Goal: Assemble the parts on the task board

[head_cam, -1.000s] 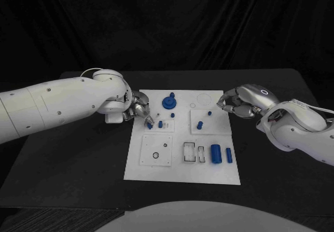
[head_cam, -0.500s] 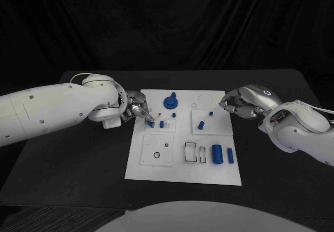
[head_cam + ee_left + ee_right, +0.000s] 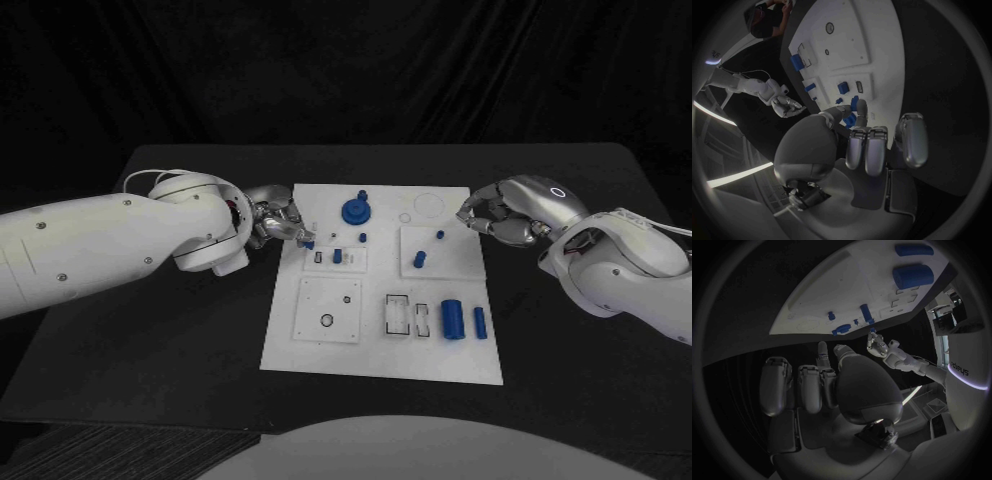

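The white task board point(image 3: 325, 350) lies mid-table. My left hand point(image 3: 278, 226) hovers at the board's left edge and pinches a small blue part point(image 3: 307, 243) between thumb and a finger; the left wrist view shows that part point(image 3: 854, 104) at the fingertips above the board point(image 3: 848, 45). Just below it an outlined slot point(image 3: 317, 257) sits beside a blue block point(image 3: 338, 256). My right hand point(image 3: 502, 214) hangs at the board's upper right edge, fingers curled with nothing in them. A blue gear point(image 3: 353, 211), two blue pegs point(image 3: 418, 259) and two blue cylinders point(image 3: 449, 319) rest on the board.
A black ring point(image 3: 326, 320) lies on the lower left plate, with two rectangular cut-outs point(image 3: 392, 314) to its right. A round outline point(image 3: 428, 205) marks the board's top right. Black table point(image 3: 159, 340) extends on both sides of the board.
My left hand has risen and drawn slightly back with the small blue part, leaving the slot beside the blue block bare. The right hand has hardly moved.
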Robot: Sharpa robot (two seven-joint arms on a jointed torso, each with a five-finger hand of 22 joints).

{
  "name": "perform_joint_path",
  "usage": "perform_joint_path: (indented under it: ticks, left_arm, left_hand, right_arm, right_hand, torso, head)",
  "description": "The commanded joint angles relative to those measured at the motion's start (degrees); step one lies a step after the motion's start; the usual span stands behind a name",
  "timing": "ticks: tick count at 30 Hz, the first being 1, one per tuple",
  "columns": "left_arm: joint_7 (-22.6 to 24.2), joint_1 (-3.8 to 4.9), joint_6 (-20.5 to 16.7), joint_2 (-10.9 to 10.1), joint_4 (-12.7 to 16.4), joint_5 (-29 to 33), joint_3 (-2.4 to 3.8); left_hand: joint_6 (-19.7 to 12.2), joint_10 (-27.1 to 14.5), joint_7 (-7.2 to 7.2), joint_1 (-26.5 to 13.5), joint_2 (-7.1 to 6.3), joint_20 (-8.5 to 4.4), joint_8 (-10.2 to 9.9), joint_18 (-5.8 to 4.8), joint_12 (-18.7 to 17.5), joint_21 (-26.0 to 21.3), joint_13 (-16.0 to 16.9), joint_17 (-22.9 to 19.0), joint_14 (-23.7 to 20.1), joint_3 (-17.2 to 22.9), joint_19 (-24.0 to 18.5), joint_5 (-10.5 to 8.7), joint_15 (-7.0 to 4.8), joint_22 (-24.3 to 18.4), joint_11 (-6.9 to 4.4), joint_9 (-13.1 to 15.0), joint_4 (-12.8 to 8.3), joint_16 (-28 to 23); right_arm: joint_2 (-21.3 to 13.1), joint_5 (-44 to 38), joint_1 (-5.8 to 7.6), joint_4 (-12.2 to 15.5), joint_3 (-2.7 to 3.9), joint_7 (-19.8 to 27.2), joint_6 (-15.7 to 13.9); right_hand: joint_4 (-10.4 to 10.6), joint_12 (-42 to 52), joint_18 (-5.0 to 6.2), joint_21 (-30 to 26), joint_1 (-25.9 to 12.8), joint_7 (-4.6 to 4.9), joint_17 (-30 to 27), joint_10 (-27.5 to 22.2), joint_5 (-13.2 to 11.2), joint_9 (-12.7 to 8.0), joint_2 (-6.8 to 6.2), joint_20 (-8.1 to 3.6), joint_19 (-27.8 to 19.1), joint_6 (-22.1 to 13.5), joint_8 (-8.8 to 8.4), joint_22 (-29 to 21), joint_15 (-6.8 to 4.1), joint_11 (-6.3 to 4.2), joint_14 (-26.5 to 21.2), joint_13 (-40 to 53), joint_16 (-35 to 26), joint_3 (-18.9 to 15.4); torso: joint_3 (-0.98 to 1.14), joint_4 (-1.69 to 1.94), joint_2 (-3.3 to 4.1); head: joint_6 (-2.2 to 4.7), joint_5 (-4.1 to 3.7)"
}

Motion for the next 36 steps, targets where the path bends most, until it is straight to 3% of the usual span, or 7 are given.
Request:
perform_joint_path:
  ticks: [1, 6, 10, 15, 23, 31, 36]
  left_arm:
    - [2.89, -0.74, -4.49, 0.29, -0.02, -0.89, 0.04]
    - [3.79, -1.68, -5.11, 1.01, -0.59, -0.92, 0.04]
    - [3.56, -2.03, -4.41, 1.33, -0.79, -0.93, 0.03]
    - [3.21, -2.35, -3.64, 1.49, -0.87, -0.93, 0.03]
    - [2.48, -2.73, -2.52, 1.49, -0.95, -0.93, 0.03]
    - [2.32, -3.13, -2.06, 1.67, -1.36, -0.93, 0.03]
    - [2.31, -3.32, -1.70, 2.07, -1.75, -0.93, 0.03]
  left_hand:
    - [-0.22, 6.17, -0.17, -0.56, 0.06, -0.17, 0.32, 0.86, 0.16, 0.04, 15.08, 15.10, 6.06, 3.81, 0.18, -0.44, -0.43, 10.54, -0.26, 0.05, -3.22, 0.15]
    - [-0.13, 6.17, -0.18, -1.00, 0.12, -0.18, 0.38, 0.84, 0.16, 0.13, 15.08, 15.10, 6.06, 3.92, 0.25, -1.05, -0.43, 10.56, -0.25, 0.10, -2.72, 0.15]
    - [-0.10, 6.17, -0.18, -1.03, 0.16, -0.18, 0.39, 0.84, 0.16, 0.10, 15.08, 15.10, 6.06, 3.95, 0.24, -1.11, -0.44, 10.55, -0.26, 0.11, -2.66, 0.15]
    - [-0.10, 6.17, -0.19, -1.05, 0.19, -0.18, 0.40, 0.86, 0.16, 0.04, 15.08, 15.10, 6.06, 3.97, 0.20, -1.16, -0.44, 10.53, -0.26, 0.11, -2.62, 0.15]
    - [-0.11, 6.17, -0.18, -1.12, 0.26, -0.18, 0.39, 0.86, 0.16, 0.02, 15.08, 15.10, 6.06, 4.02, 0.19, -1.25, -0.44, 10.52, -0.26, 0.11, -2.50, 0.15]
    - [-0.11, 6.17, -0.18, -1.12, 0.26, -0.18, 0.39, 0.86, 0.16, 0.02, 15.08, 15.10, 6.06, 4.02, 0.19, -1.25, -0.44, 10.52, -0.26, 0.11, -2.50, 0.15]
    - [-0.13, 6.17, -0.18, -1.15, 0.30, -0.18, 0.39, 0.88, 0.16, -0.04, 15.08, 15.10, 6.06, 4.05, 0.16, -1.29, -0.44, 10.51, -0.26, 0.12, -2.45, 0.15]
  right_arm:
    - [-0.02, -0.11, -0.11, 0.11, 0.03, -0.72, -1.38]
    - [0.04, -0.11, -0.11, 0.10, 0.03, -0.66, -1.59]
    - [0.00, -0.11, -0.11, 0.14, 0.03, -0.70, -1.58]
    - [-0.01, -0.11, -0.11, 0.10, 0.03, -0.70, -1.60]
    - [0.36, -0.11, -0.17, -0.20, 0.03, -0.53, -1.66]
    - [0.34, -0.11, -0.24, -0.26, 0.03, -0.44, -1.74]
    - [0.24, -0.11, -0.29, -0.28, 0.03, -0.42, -1.71]
  right_hand:
    - [-0.02, -0.18, -0.63, -0.36, 0.69, 0.05, 8.58, 5.55, 0.20, -0.09, -0.08, 0.09, 1.81, 0.51, -0.37, 11.81, -0.08, -0.12, 4.65, 14.38, -0.39, 0.26]
    - [-0.02, -0.18, -0.63, -0.36, 0.69, 0.05, 8.58, 5.55, 0.20, -0.09, -0.08, 0.09, 1.81, 0.51, -0.37, 11.81, -0.08, -0.12, 4.65, 14.38, -0.39, 0.26]
    - [-0.02, -0.18, -0.63, -0.36, 0.69, 0.05, 8.58, 5.55, 0.20, -0.09, -0.08, 0.09, 1.81, 0.51, -0.37, 11.81, -0.08, -0.12, 4.65, 14.38, -0.39, 0.26]
    - [-0.02, -0.18, -0.63, -0.36, 0.69, 0.05, 8.58, 5.55, 0.20, -0.09, -0.08, 0.09, 1.81, 0.51, -0.37, 11.81, -0.08, -0.12, 4.65, 14.38, -0.39, 0.26]
    - [0.03, -0.12, -0.65, -0.28, 0.69, 0.08, 8.52, 5.59, 0.24, -0.10, -0.19, 0.09, 1.84, 0.54, -0.39, 11.83, -0.07, -0.09, 4.63, 14.46, -0.43, 0.28]
    - [0.04, -0.13, -0.65, -0.29, 0.70, 0.09, 8.49, 5.59, 0.27, -0.10, -0.22, 0.09, 1.83, 0.56, -0.40, 11.83, -0.06, -0.09, 4.63, 14.45, -0.45, 0.30]
    - [0.04, -0.13, -0.65, -0.29, 0.70, 0.09, 8.49, 5.59, 0.27, -0.10, -0.22, 0.09, 1.83, 0.56, -0.40, 11.83, -0.06, -0.09, 4.63, 14.45, -0.45, 0.30]
  torso:
    - [0.01, -0.15, -0.13]
    - [-0.10, 0.06, -0.22]
    - [-0.03, 0.13, -0.36]
    - [-0.14, 0.14, -0.38]
    - [-0.07, -0.06, -0.29]
    - [-0.01, 0.19, -0.23]
    - [-0.04, 0.13, -0.31]
  head:
    - [0.00, -0.02]
    - [0.00, -0.28]
    - [0.00, -0.53]
    - [0.00, -0.49]
    - [0.00, -0.10]
    - [0.00, -0.40]
    - [0.00, -0.26]
